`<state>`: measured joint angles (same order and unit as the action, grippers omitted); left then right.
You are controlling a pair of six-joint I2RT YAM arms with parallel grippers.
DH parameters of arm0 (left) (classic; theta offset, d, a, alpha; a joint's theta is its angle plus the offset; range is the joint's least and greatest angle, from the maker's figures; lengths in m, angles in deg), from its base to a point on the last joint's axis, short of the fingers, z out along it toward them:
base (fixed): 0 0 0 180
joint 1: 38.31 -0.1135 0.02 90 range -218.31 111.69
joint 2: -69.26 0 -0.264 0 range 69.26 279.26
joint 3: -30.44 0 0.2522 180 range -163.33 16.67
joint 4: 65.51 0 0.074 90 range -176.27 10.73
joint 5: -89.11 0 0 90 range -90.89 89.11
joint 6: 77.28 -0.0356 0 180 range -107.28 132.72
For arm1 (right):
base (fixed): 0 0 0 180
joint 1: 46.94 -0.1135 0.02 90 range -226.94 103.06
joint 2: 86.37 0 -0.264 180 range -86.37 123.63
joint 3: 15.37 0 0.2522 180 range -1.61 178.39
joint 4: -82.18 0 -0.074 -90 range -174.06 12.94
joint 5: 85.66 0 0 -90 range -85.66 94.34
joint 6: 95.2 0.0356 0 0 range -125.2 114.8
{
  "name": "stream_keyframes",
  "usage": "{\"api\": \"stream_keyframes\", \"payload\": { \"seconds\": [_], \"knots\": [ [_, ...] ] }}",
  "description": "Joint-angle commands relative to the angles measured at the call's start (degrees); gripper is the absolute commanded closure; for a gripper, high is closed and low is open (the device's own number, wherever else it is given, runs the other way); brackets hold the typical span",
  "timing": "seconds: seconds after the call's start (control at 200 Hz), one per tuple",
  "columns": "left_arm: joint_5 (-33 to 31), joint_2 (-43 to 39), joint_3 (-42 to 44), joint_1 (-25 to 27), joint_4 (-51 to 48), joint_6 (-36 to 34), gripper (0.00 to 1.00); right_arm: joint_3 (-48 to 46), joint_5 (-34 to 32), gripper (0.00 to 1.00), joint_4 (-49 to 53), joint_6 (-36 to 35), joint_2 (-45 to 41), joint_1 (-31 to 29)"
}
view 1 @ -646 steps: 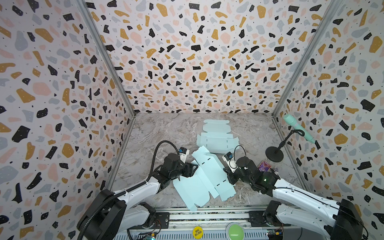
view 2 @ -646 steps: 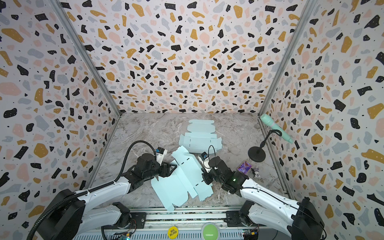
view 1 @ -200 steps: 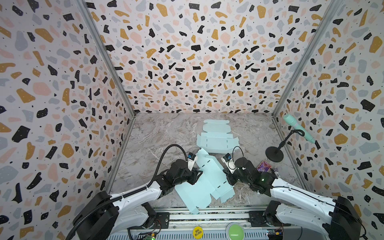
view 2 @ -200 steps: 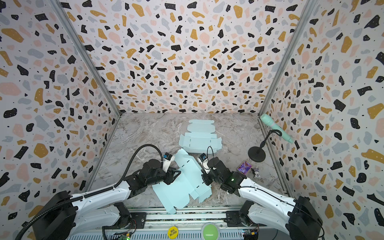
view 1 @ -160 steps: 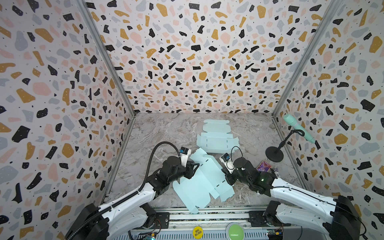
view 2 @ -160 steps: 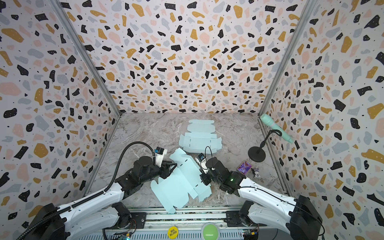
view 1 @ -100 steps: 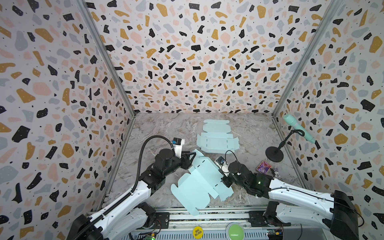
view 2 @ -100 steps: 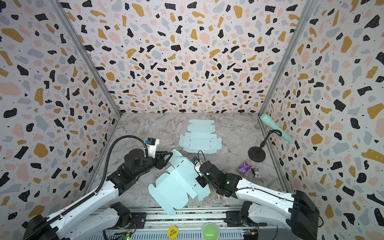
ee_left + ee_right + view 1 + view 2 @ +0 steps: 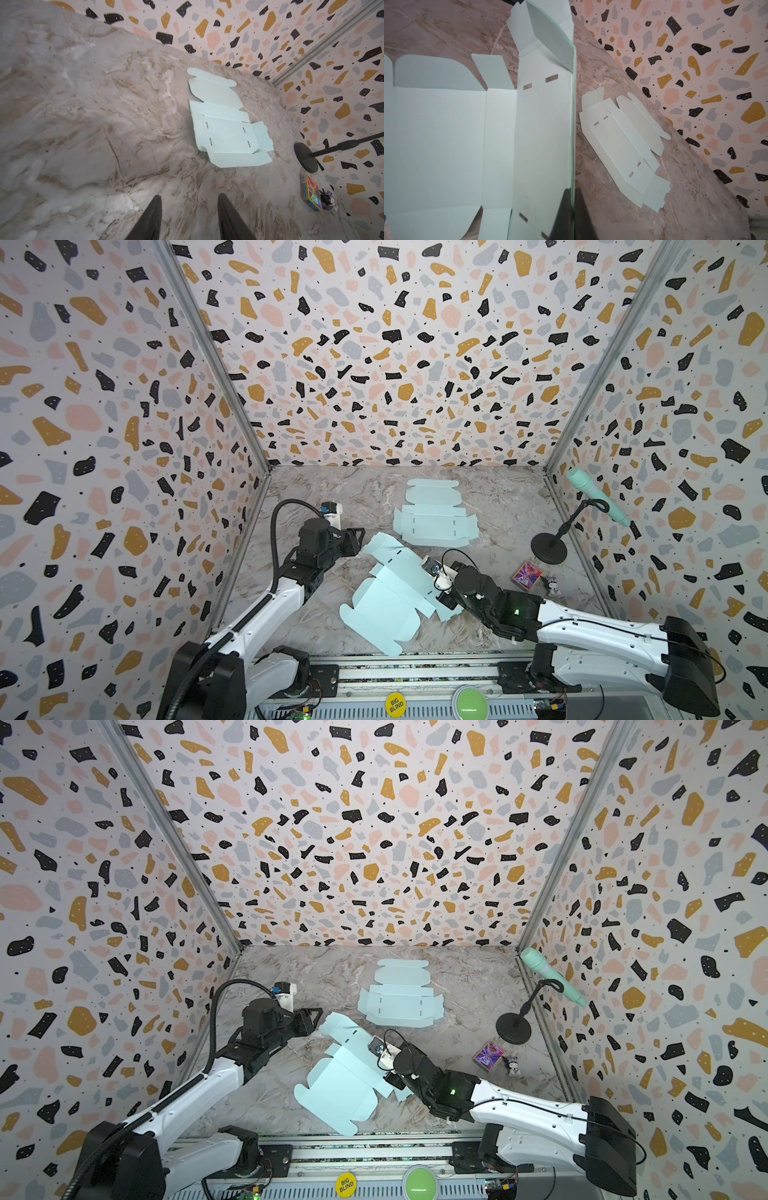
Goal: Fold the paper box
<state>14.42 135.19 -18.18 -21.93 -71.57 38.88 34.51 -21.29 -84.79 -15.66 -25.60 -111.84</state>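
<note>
Pale-blue paper box (image 9: 386, 605), mostly flat, one side panel apparently raised

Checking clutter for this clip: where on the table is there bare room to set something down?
Bare: back-left corner, between the left wall and the flat spare blank; the strip between that blank and the mic stand base. Crowded: centre, where the right tool pinches the working blank near the left tool; also around the card box.

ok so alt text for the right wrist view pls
The right gripper is shut on the upturned edge of a pale blue unfolded paper box. A second flat box blank lies beside it on the marble tabletop, terrazzo wall behind.
</note>
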Motion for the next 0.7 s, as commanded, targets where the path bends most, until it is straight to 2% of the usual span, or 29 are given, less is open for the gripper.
{"api": "stream_keyframes", "payload": {
  "seconds": [0.0, 0.24, 0.696],
  "knots": [
    [7.53, 0.3, 0.41, -0.06, 6.24, -0.92, 0.54, 3.36, -3.84, 1.0, -1.75, -4.31, 2.31, -0.55],
    [9.74, -1.15, 4.08, 2.67, 8.56, -1.54, 0.54, 3.53, -7.34, 1.0, -2.97, -6.59, 5.69, -2.16],
    [6.18, -6.91, 9.54, 11.74, 10.93, 1.18, 0.54, 3.73, -9.44, 1.0, -4.09, -10.27, 5.37, -3.86]
  ]
}}
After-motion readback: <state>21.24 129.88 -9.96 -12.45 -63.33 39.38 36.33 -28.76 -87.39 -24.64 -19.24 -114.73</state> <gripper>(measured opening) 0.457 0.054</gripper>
